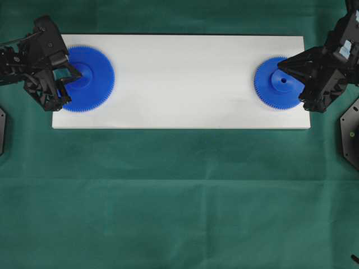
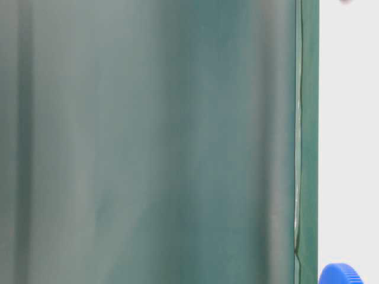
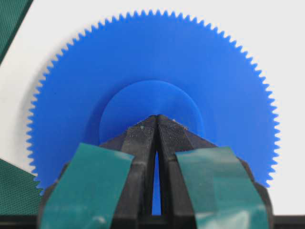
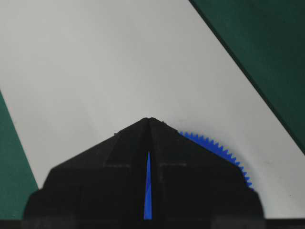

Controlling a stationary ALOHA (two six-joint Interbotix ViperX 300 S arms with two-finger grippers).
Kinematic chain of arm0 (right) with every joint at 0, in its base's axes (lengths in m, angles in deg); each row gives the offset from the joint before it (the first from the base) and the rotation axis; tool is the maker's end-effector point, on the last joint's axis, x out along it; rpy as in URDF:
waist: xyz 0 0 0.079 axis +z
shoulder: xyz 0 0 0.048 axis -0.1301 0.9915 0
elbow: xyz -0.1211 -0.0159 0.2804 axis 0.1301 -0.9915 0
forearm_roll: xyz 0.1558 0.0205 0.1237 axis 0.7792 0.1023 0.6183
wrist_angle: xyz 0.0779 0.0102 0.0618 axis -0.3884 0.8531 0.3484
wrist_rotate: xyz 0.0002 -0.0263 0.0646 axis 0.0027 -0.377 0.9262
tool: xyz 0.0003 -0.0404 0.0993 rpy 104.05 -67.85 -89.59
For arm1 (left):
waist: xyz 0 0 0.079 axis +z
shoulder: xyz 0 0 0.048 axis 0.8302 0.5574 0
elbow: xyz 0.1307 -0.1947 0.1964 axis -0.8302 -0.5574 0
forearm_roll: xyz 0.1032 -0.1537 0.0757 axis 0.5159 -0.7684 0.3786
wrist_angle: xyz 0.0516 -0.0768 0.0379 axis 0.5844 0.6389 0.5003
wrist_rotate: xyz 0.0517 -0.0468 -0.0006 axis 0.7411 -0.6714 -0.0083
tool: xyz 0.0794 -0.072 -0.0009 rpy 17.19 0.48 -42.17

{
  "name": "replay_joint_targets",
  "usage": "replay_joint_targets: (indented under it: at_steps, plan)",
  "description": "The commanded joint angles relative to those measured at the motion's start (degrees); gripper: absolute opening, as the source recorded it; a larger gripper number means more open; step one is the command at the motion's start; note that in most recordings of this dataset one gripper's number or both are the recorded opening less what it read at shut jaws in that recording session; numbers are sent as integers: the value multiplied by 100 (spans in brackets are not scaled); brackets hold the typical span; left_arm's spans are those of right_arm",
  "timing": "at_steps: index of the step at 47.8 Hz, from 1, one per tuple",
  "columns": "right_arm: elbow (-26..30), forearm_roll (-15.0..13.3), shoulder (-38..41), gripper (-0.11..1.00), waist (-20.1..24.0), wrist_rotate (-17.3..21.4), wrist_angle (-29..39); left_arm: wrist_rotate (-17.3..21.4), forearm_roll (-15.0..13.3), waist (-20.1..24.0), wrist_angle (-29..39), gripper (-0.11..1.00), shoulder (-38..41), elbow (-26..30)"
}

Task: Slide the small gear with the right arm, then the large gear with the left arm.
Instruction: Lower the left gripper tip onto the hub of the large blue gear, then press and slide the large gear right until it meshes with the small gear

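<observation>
- In the left wrist view, the left hand (image 3: pixel 157 125) is seen closed, its two fingers (image 3: pixel 140 157) pressed together at the tips with only a thin slit left lower down; teal-green tape (image 3: pixel 88 186) is wrapped over both.
- Nothing is gripped between those fingers; the joined tips are set over the near part of the raised hub of the large gear (image 3: pixel 157 71), though contact with it cannot be confirmed.
- The large gear is laid flat on the white board (image 3: pixel 286 47), with its near left teeth reaching the board's edge beside the green cloth (image 3: pixel 14 191).
- In the right wrist view, the right hand (image 4: pixel 149 120) is likewise shown closed, tips meeting in a point, with a narrow sliver of blue visible through the gap lower down.
- The small gear (image 4: pixel 214 145) is mostly hidden beneath that hand; only an arc of its teeth is exposed on the right side.
- From overhead, the left hand (image 1: pixel 77 70) is placed over the large gear (image 1: pixel 92 78) at the left end of the white board (image 1: pixel 179 84).
- The right hand (image 1: pixel 280 66) is placed over the upper right part of the small gear (image 1: pixel 275 84) at the right end; the centre hole is left uncovered.
- The two gears are kept well apart, with bare board between them.
- The board is laid on a desk covered in green cloth (image 1: pixel 179 196).
- At table level, a blue gear rim (image 2: pixel 342 273) is caught at the frame's edge, too little to tell which gear.
</observation>
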State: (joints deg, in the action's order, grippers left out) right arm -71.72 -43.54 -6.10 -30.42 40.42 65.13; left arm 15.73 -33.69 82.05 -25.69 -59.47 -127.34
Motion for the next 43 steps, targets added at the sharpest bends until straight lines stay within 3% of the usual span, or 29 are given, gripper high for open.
replay_joint_targets:
  at_steps: [1,43]
  plan:
    - [62,-9,0,50,9,9,-44,0,9,9,-70,0,35,35]
    - [79,0,9,50,141,18,-53,-18,9,0,-193,0,448,88]
